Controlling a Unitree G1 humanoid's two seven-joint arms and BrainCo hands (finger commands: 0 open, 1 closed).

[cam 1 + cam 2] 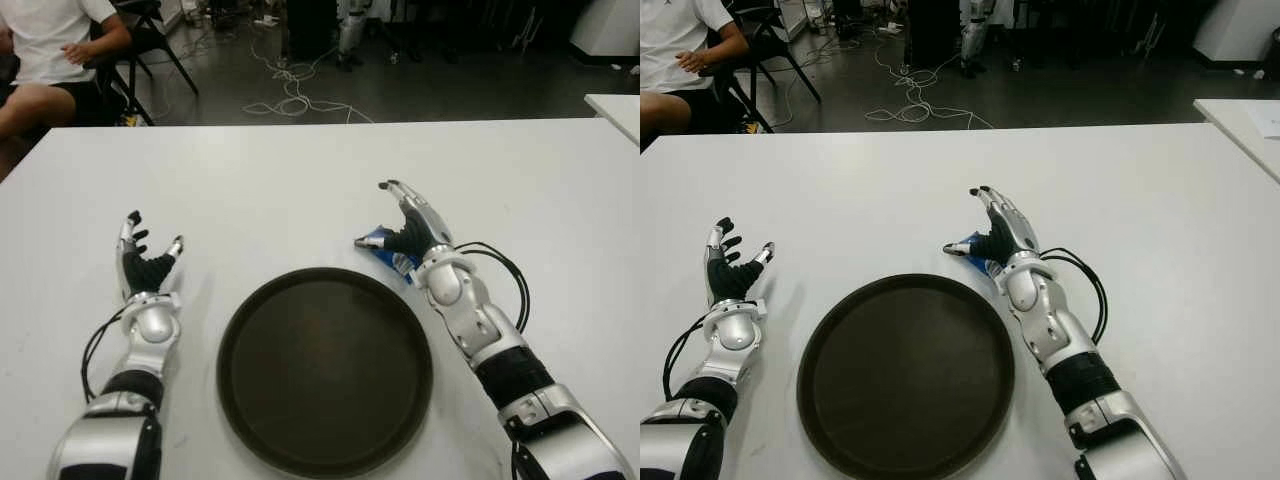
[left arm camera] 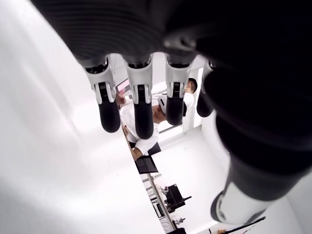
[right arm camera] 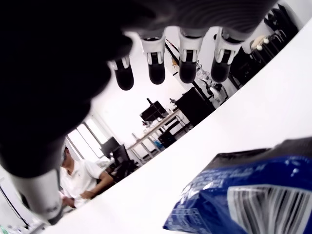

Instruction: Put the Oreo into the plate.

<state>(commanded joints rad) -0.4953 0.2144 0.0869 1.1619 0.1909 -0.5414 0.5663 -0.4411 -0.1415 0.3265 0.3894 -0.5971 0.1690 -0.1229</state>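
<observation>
So far nothing of the task looks finished: the plate (image 1: 325, 370), dark, round and low-rimmed in the lower centre of the eye views, holds nothing, and the Oreo (image 1: 390, 253) lies outside it on the white table (image 1: 300, 180).

Starting at the lower left of the frame, the left hand (image 1: 143, 268) shows beside the plate's left edge, palm turned inward and fingers (image 2: 108, 109) spread straight, with nothing in them; it seems idle. At the upper left corner a seated person (image 1: 45, 50) in a white shirt is partly in frame, well apart from the work.

Right of centre, the right hand (image 1: 412, 228) is just above the plate's upper right rim. Its fingers (image 3: 187, 61) are extended and apart from the thumb, open over the packet and not closed on it; whether the palm touches the packet cannot be told.

As for the Oreo, it is a small blue packet with white print and what looks like a barcode panel, lying flat, its wrapper slightly crinkled, just beside the rim. Left to do, I judge: close on it, lift, carry it inward over the plate and let go.
</observation>
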